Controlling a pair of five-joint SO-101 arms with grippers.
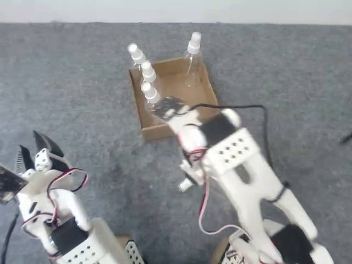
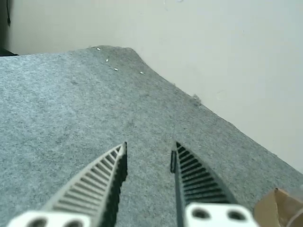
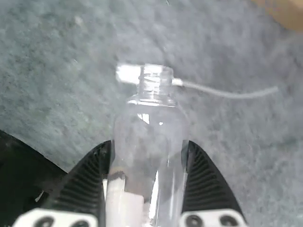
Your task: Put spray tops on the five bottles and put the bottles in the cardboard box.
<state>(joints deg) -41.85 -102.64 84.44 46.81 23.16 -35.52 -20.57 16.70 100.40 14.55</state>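
**Right fingers clamp untopped bottle near box**

The right gripper [image 3: 147, 146] has its ribbed black fingers closed on a clear plastic bottle [image 3: 149, 123] with a bare threaded neck, near the cardboard box [image 1: 157, 132]. The right wrist view shows a white spray top [image 3: 128, 73] with a thin tube lying on the grey felt bench [image 1: 82, 82]. Four topped bottles [image 1: 147, 71] stand at the box, and the arm hides its front corner. The left gripper [image 1: 33, 149] is well apart from the box, its fingers spread and empty.
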